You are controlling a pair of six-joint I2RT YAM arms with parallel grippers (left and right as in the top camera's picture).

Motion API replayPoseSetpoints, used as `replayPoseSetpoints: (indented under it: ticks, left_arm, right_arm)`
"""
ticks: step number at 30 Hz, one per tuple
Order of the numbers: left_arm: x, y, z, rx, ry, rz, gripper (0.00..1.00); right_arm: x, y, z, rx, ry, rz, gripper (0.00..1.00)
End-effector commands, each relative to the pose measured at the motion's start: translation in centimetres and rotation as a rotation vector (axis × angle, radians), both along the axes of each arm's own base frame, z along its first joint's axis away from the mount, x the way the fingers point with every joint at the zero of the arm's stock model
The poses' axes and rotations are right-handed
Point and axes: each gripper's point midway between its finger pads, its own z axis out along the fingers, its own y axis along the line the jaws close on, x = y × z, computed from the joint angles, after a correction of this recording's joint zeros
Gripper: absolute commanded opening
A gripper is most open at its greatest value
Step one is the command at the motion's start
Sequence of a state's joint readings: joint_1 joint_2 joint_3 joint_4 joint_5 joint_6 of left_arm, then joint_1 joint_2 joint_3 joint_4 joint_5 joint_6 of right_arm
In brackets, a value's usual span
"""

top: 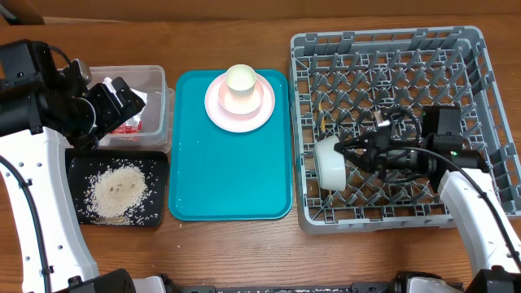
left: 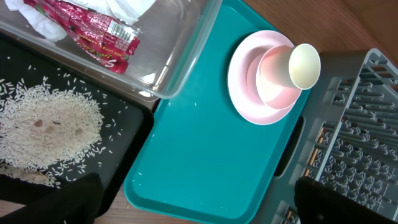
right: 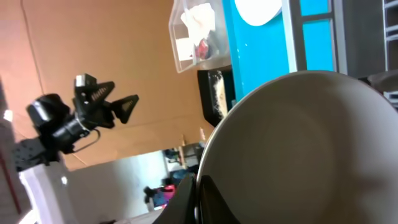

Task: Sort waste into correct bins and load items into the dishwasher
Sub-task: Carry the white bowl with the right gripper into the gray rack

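While it stands on edge at the 8 o'clock side of the grey dish rack (top: 391,57), the grey-green bowl (top: 330,163) shows a pale, smooth inside. Its rim is pinched by the right end effector (top: 350,156), closed tight on it. The left end effector (top: 118,96) hangs wide open and empty over the clear tub (top: 159,89) at 10 o'clock. Rice (top: 118,189) covers the black tray (top: 77,167) at 8 o'clock. A teal tray (top: 228,179) sits mid-way on the brown wooden tabletop (top: 244,252).

Glossy smooth plastic noted on teal tray (top: 228,179); tub (top: 165,106) clear plastic; rack (top: 383,37) matt grey plastic; bowl (top: 330,163) smooth, satin.
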State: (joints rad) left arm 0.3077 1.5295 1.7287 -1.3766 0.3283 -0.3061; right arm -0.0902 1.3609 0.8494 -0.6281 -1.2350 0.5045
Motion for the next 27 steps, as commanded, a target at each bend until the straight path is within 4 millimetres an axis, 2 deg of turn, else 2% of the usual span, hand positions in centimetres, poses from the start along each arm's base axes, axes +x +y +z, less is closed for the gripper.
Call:
replayPoseSetpoints:
  ticks: [1, 8, 13, 23, 27]
  left_arm:
    - [-0.1, 0.1, 0.8, 0.023, -0.026, -0.017, 1.00]
    - [-0.1, 0.1, 0.8, 0.023, -0.026, -0.017, 1.00]
    - [-0.1, 0.1, 0.8, 0.023, -0.026, -0.017, 1.00]
    - [-0.1, 0.1, 0.8, 0.024, -0.027, -0.017, 1.00]
    - [-0.1, 0.1, 0.8, 0.023, -0.026, -0.017, 1.00]
  right_arm:
    - [-0.8, 0.0, 1.6, 0.134, 0.015, 0.033, 0.04]
    - [-1.4, 0.2, 3.1, 0.220, 0.019, 0.073, 0.04]
    - [-1.6, 0.2, 3.0, 0.224, 0.032, 0.073, 0.04]
    - [-2.3, 0.1, 1.0, 0.128, 0.017, 0.056, 0.04]
    - [-2.2, -0.2, -0.6, 0.046, 0.057, 0.025, 0.04]
